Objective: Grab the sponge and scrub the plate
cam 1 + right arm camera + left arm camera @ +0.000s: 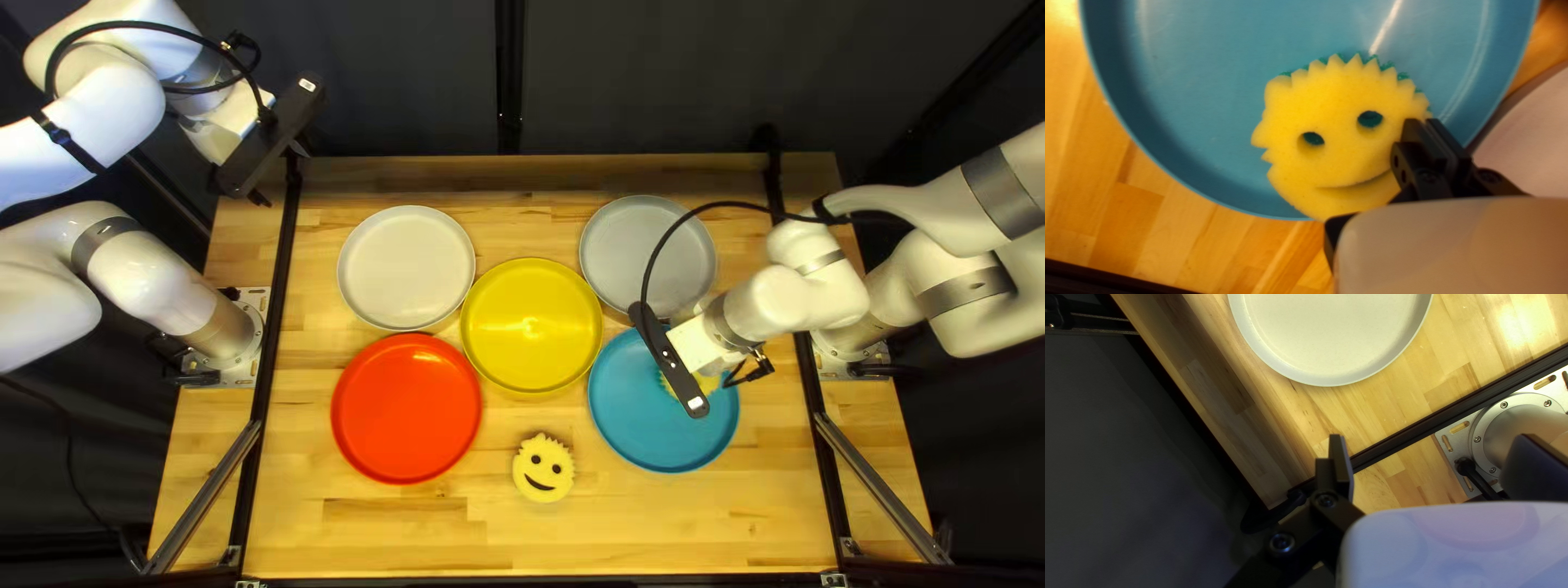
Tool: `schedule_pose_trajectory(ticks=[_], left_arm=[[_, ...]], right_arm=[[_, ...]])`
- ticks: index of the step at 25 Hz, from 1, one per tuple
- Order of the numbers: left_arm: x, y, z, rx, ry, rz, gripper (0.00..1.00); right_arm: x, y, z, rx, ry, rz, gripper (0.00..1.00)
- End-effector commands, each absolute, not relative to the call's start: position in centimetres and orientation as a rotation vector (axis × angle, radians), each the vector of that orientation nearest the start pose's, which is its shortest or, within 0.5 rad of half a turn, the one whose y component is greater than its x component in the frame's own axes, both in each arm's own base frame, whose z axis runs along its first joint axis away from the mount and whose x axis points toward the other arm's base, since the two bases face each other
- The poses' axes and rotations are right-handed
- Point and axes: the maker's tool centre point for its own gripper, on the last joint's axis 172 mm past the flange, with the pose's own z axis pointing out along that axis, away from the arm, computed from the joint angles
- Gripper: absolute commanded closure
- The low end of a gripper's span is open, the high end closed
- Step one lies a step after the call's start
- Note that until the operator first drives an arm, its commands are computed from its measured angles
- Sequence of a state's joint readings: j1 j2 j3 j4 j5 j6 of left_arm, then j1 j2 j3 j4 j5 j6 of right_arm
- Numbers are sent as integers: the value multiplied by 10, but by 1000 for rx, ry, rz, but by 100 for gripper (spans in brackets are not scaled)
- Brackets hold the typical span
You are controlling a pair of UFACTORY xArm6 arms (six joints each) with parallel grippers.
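My left tool (1433, 438) hangs open, well apart. The blue plate (642, 430) lies mostly bare leftward and nearward of the sponge (1328, 103) on it, its edge gripped in my right tool (1424, 122); I'd sweep that way.

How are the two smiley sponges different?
The held sponge is over the blue plate; the loose sponge is on the table.
My right gripper pinches the held sponge's edge; nothing grips the loose sponge.
The held sponge shows some green behind its spikes; the loose sponge shows just yellow.
Both have yellow smiley faces and spiky hair.
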State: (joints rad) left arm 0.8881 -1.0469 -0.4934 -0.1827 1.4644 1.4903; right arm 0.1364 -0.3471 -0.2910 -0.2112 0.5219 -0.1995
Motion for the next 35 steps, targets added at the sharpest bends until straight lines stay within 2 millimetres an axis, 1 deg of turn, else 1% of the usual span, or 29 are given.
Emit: schedule_pose_trajectory(ticks=[1, 3, 7, 8, 11, 12, 13, 15, 16, 19, 21, 23, 30, 32, 35], left_arm=[[176, 142, 265, -2989, 908, -309, 0], [176, 142, 265, -2989, 908, -309, 0], [176, 142, 265, -2989, 908, -309, 0], [176, 142, 265, -2989, 908, -309, 0], [176, 142, 265, -2989, 908, -309, 0], [176, 142, 265, -2989, 908, -309, 0], [176, 142, 265, -2989, 908, -309, 0], [176, 142, 265, -2989, 908, -309, 0], [176, 142, 265, -2989, 908, -309, 0], [176, 142, 265, -2989, 908, -309, 0], [176, 142, 265, -2989, 908, -309, 0], [176, 142, 265, -2989, 908, -309, 0], [176, 142, 265, -2989, 908, -309, 0], [176, 142, 265, -2989, 908, -309, 0], [176, 142, 265, -2989, 908, -309, 0]], right_arm=[[339, 22, 63, -3145, -840, -195, 100], [338, 27, 61, -3140, -847, -193, 100], [327, 46, 63, -3137, -856, -185, 100], [327, 47, 63, -3137, -859, -184, 100], [322, 65, 62, -3136, -876, -174, 100], [319, 74, 62, -3137, -885, -170, 100], [317, 79, 63, -3137, -890, -168, 100], [313, 95, 63, -3138, -906, -161, 100], [312, 98, 63, -3138, -910, -159, 100], [308, 115, 62, -3136, -935, -146, 100], [309, 119, 60, -3134, -949, -141, 100], [313, 114, 59, -3133, -951, -131, 100], [332, 63, 57, -3125, -876, -118, 100], [337, 52, 55, -3121, -851, -113, 100], [343, 42, 53, -3118, -819, -106, 100]])
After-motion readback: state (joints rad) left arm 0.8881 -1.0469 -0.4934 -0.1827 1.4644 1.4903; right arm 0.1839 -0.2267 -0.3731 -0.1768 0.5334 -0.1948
